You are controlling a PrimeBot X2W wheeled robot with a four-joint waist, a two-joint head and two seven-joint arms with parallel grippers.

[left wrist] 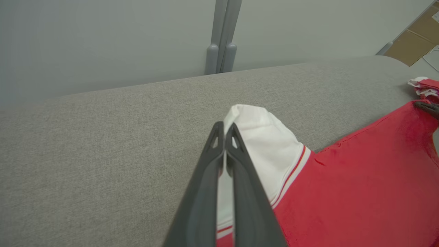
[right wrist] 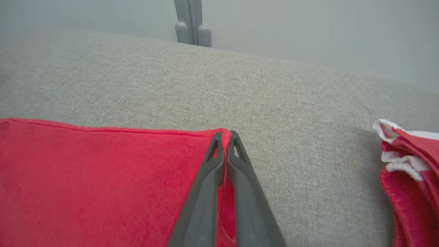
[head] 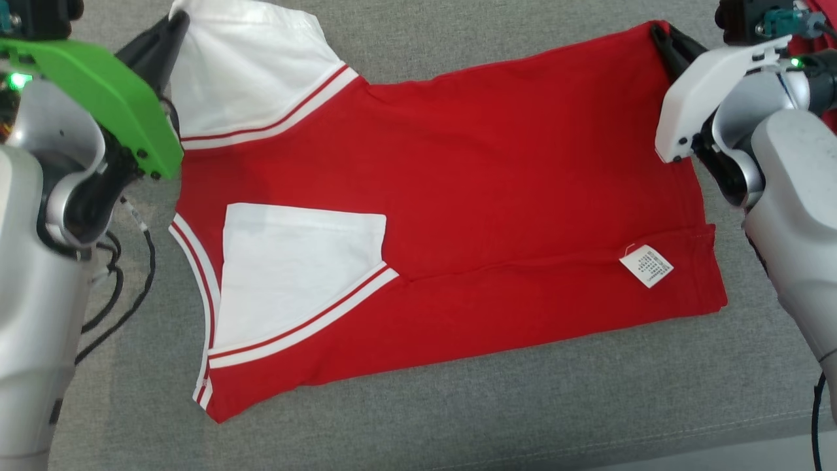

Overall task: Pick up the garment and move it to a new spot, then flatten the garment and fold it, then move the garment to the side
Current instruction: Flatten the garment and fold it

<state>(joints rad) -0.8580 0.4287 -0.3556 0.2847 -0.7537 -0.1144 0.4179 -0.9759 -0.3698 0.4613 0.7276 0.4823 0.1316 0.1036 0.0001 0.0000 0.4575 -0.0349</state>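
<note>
Grey woven fabric covers the counter [head: 458, 418] I am working over, with a pale wall and a grey post [left wrist: 223, 34] behind it. Item one: the garment [head: 510, 183], a red shirt with white sleeves, lying flat across the middle of the counter, neck end to my left and hem to my right. Its far sleeve [head: 248, 65] spreads out at the upper left, its near sleeve [head: 294, 275] is folded in over the red body, and a white care label [head: 646, 265] lies turned out near the hem. Item two: left jaws, closed on the edge of the far sleeve, with white cloth pinched between the dark fingers [left wrist: 205, 178]; a green cover [head: 104, 91] sits on that wrist. Item three: right jaws, closed on the far hem corner, red cloth showing between them; a white cover [head: 713, 85] sits on that wrist. Item four: a second bundle [right wrist: 411, 171] of red and white cloth, off to the right, apart from the garment. Item five: black cables [head: 124, 288] hanging beside my left arm.
</note>
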